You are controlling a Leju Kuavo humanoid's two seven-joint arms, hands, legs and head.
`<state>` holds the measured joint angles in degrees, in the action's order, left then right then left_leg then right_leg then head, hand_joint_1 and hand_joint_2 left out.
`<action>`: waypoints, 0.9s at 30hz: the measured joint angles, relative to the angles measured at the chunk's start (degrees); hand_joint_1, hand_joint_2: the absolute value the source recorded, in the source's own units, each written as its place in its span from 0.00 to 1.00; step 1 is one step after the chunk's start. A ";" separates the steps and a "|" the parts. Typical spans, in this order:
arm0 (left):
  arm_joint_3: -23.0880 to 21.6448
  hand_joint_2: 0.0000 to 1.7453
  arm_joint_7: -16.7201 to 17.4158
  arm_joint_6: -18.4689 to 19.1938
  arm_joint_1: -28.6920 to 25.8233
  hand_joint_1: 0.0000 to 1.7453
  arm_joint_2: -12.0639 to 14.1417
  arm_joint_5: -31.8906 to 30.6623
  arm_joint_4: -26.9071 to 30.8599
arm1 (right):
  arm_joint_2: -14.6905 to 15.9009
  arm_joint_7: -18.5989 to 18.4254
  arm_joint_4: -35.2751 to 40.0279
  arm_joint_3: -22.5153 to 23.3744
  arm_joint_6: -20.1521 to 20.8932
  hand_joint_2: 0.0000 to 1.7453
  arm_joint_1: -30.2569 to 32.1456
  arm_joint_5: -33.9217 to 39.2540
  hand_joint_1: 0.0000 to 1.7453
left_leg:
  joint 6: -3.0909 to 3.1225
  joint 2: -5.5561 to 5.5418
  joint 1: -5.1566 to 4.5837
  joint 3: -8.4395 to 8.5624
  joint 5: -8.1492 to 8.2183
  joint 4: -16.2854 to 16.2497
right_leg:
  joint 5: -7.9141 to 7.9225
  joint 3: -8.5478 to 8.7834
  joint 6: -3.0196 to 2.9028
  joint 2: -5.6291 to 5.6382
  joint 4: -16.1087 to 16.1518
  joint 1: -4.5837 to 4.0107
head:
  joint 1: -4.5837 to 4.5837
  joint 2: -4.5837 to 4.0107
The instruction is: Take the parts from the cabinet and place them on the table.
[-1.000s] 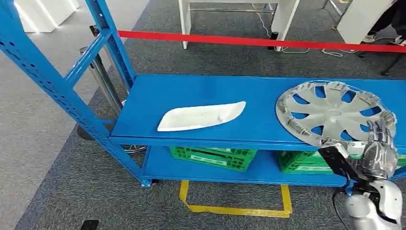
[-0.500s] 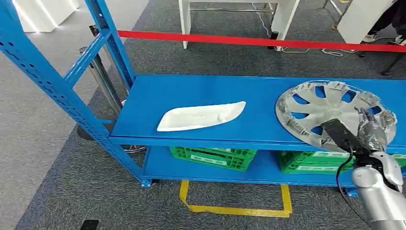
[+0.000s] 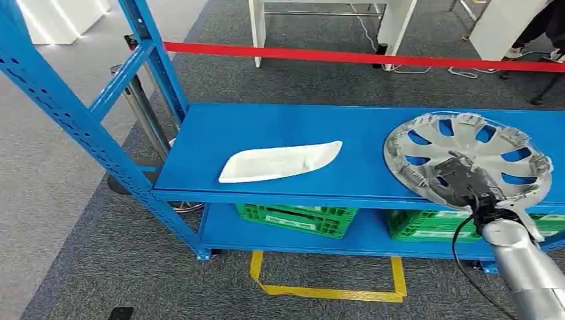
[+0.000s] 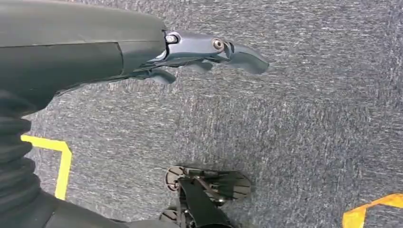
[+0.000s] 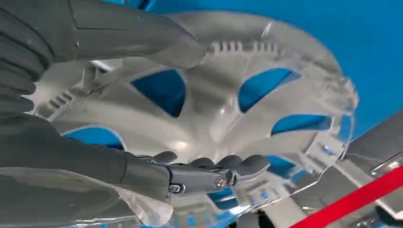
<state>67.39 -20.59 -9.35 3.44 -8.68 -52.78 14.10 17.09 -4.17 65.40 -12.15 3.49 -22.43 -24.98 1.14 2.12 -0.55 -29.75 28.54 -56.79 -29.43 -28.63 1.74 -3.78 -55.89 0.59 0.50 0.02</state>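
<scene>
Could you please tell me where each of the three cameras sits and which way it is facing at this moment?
Head view: high on the body, looking forward and down at the blue shelf, white part and hubcap; the right robot hand reaches in.
Left wrist view: behind the left robot hand, facing grey carpet.
Right wrist view: behind the right robot hand, close on the hubcap.
Head and right wrist views share the hubcap.
</scene>
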 joint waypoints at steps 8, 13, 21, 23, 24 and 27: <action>0.81 1.00 0.00 -0.07 0.00 0.00 0.00 0.37 0.00 | 2.03 -0.50 1.14 -3.52 2.84 1.00 -0.56 3.08 0.00 | 0.00 0.00 -0.01 -0.04 0.00 0.00 | 0.00 -0.02 0.00 0.00 0.00 0.00 | 0.02 0.00; 1.18 1.00 0.00 -0.11 0.00 0.00 0.00 0.81 0.00 | 3.70 -1.64 3.24 -5.97 4.88 1.00 -0.56 3.89 0.00 | 0.00 0.00 -0.02 -0.04 0.00 -0.01 | 0.00 -0.03 0.00 0.00 0.00 0.01 | 0.00 0.00; 1.90 1.00 0.15 -0.42 0.00 0.00 0.00 0.94 0.00 | 7.10 -5.72 7.95 -10.77 5.73 1.00 -1.02 1.73 0.00 | 0.00 0.00 -0.02 -0.05 0.00 -0.01 | 0.01 -0.04 0.01 0.00 0.00 0.01 | 0.02 0.00; 2.08 1.00 0.17 -0.42 -0.01 0.00 0.00 0.98 -0.02 | 7.65 -6.84 8.70 -11.92 5.66 1.00 -1.32 0.06 0.00 | 0.00 0.00 -0.02 -0.05 0.00 -0.01 | 0.01 -0.05 0.01 0.00 0.00 0.01 | 0.00 0.00; 2.19 1.00 0.20 -0.42 -0.01 0.00 0.00 1.03 -0.04 | 7.98 -7.57 9.12 -12.57 5.64 1.00 -1.42 -1.21 0.00 | 0.00 0.00 -0.02 -0.05 0.00 -0.01 | 0.01 -0.04 0.01 0.00 0.00 0.01 | 0.00 0.00; 2.40 1.00 0.35 -0.50 -0.02 0.00 -0.02 1.25 -0.07 | 8.79 -9.27 10.30 -14.50 5.55 1.00 -1.46 -4.94 0.00 | 0.00 0.00 -0.02 -0.05 0.00 -0.01 | 0.01 -0.05 0.01 0.00 0.00 0.00 | 0.00 0.00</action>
<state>69.79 -20.24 -9.86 3.42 -8.70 -51.54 14.03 25.88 -13.44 75.69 -26.65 9.05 -23.89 -29.93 1.15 2.12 -0.57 -29.80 28.53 -56.80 -29.43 -28.68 1.75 -3.78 -55.89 0.60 0.50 0.02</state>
